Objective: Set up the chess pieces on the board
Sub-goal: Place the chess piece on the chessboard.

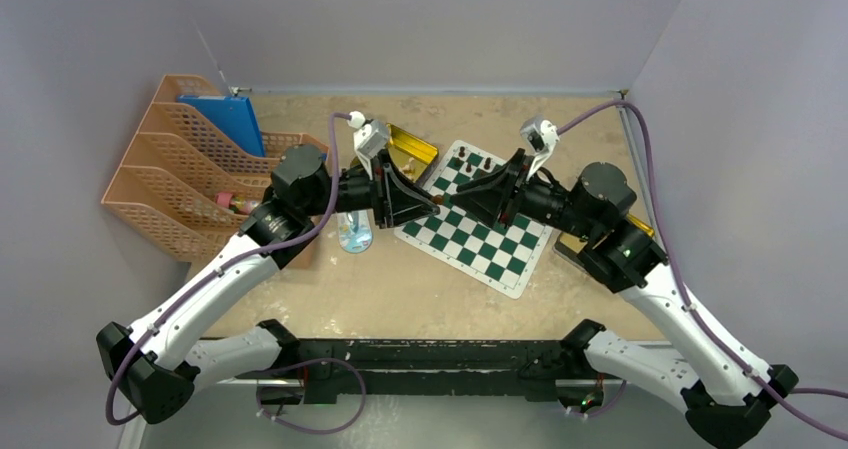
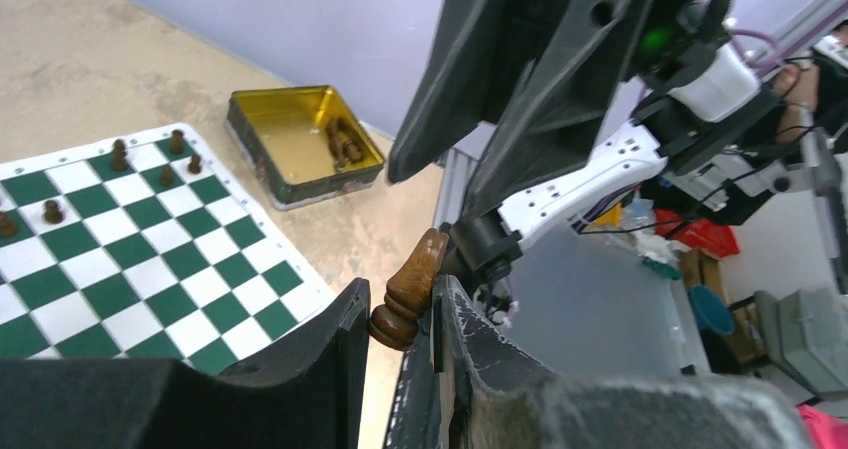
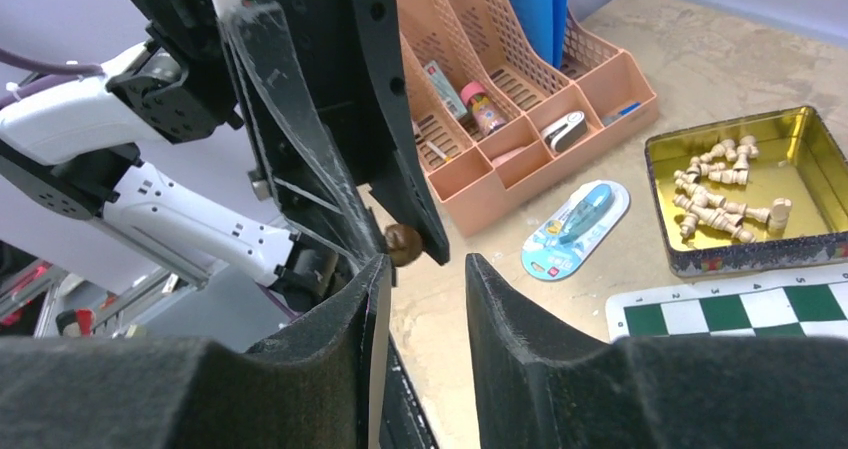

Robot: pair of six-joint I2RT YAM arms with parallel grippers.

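My left gripper (image 2: 400,304) is shut on a dark brown chess piece (image 2: 412,287), pinched at its base and tilted, with its top pointing away from the wrist. Both grippers meet tip to tip above the left edge of the board (image 1: 470,231). My right gripper (image 3: 428,261) stands partly open with nothing between its fingers. Its tips sit just short of the held chess piece (image 3: 403,243). Several dark pieces (image 2: 120,154) stand on the far squares of the board (image 2: 120,259). From above, the held piece (image 1: 441,201) shows as a small dot between the left gripper (image 1: 432,201) and the right gripper (image 1: 452,201).
A gold tin (image 3: 740,184) with pale pieces lies left of the board. Another gold tin (image 2: 300,139) holding dark pieces lies to the board's right, partly under my right arm. An orange file rack (image 1: 190,174) stands at the left, with a blue packaged item (image 3: 580,214) beside it.
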